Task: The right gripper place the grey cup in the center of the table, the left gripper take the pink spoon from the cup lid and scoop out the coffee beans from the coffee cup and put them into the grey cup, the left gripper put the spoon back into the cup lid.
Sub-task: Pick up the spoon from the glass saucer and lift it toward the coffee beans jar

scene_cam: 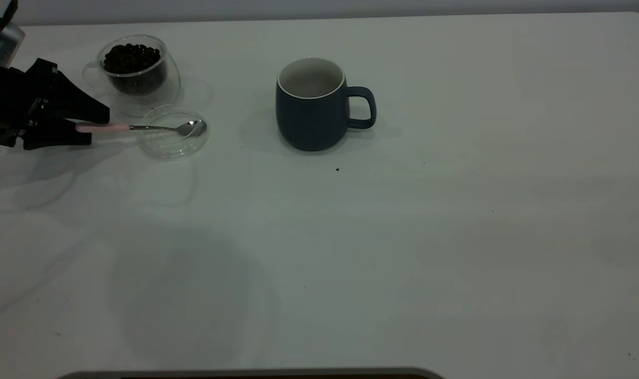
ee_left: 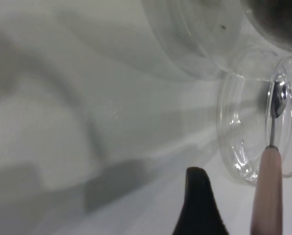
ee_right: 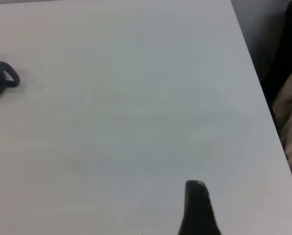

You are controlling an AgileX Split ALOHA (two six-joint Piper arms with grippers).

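- The left pincer [scene_cam: 90, 127] is seen near the far left corner of the desk [scene_cam: 403, 252], low over the surface, with the handle end of the pink spoon [scene_cam: 140, 127] lying between its jaws; the jaws are not yet clenched on the handle.
- The spoon is laid across the cup lid [scene_cam: 174, 131], its silver bowl resting inside the lid near the rim and its pink handle [ee_left: 268, 191] reaching out past the rim toward the pincer.
- The coffee cup [scene_cam: 135, 68] is stood just behind the lid, closer to the far edge, and is filled with coffee beans [scene_cam: 131, 58].
- The grey cup [scene_cam: 314, 105] is set upright about midway between the left and right edges, somewhat toward the far edge, with its handle turned toward the right edge; no beans are seen inside it.
- The right pincer is out of the exterior view; only one fingertip [ee_right: 197, 208] is shown in its wrist view, well apart from the grey cup, and it is open.
- The placing of the grey cup is judged done. The taking of the spoon is judged to be in hand; scooping the beans, tipping them into the grey cup and returning the spoon to the lid are left.
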